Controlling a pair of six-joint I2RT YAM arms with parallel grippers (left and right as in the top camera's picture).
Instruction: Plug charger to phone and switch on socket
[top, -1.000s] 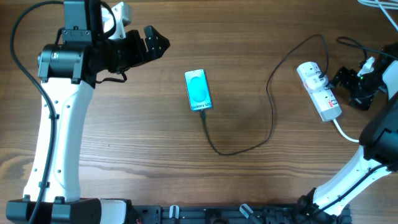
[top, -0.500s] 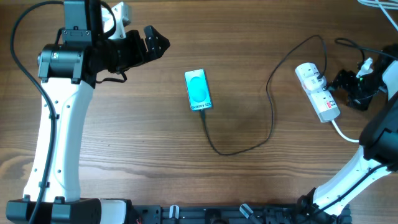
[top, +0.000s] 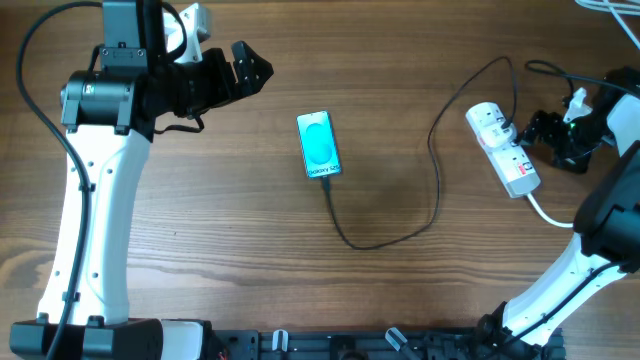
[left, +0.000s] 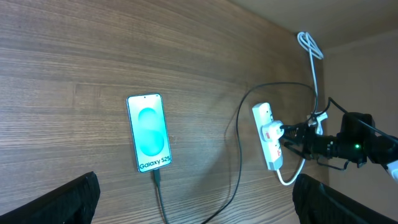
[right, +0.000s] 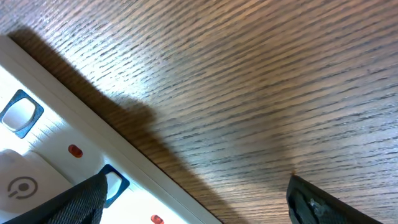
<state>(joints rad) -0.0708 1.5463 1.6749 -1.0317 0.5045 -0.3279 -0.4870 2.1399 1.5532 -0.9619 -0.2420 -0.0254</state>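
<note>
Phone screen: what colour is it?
The phone screen is light blue with a teal oval, clearest in the left wrist view.

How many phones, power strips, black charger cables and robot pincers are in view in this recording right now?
Phone: 1
Power strip: 1
Black charger cable: 1
Pincers: 2, left pincer and right pincer
Total: 5

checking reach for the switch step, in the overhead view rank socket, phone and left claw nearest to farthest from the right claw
1. socket, just beside the right claw, far right
2. phone, middle of the view
3. left claw, upper left
</note>
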